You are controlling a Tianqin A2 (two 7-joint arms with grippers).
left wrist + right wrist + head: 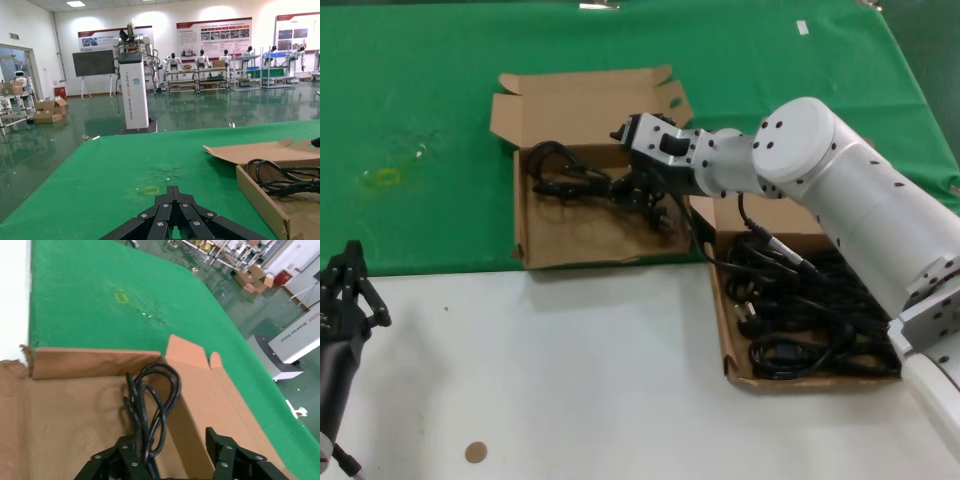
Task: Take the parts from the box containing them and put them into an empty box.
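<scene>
Fingers of my R gripper [172,462] are spread; one black finger [125,460] lies against a power cord [582,180], the other stands apart from it. I can't confirm a pinch. The R gripper sits over the left-hand box [582,240], which holds this one coiled cord [152,405], looped toward the back wall. This box lies on the green cloth [430,120], lid open. The right-hand box [728,330], half on the white table [570,380], is full of black cords [805,310]. L gripper [345,290] is held above the table's left edge, fingers pressed together [172,212].
</scene>
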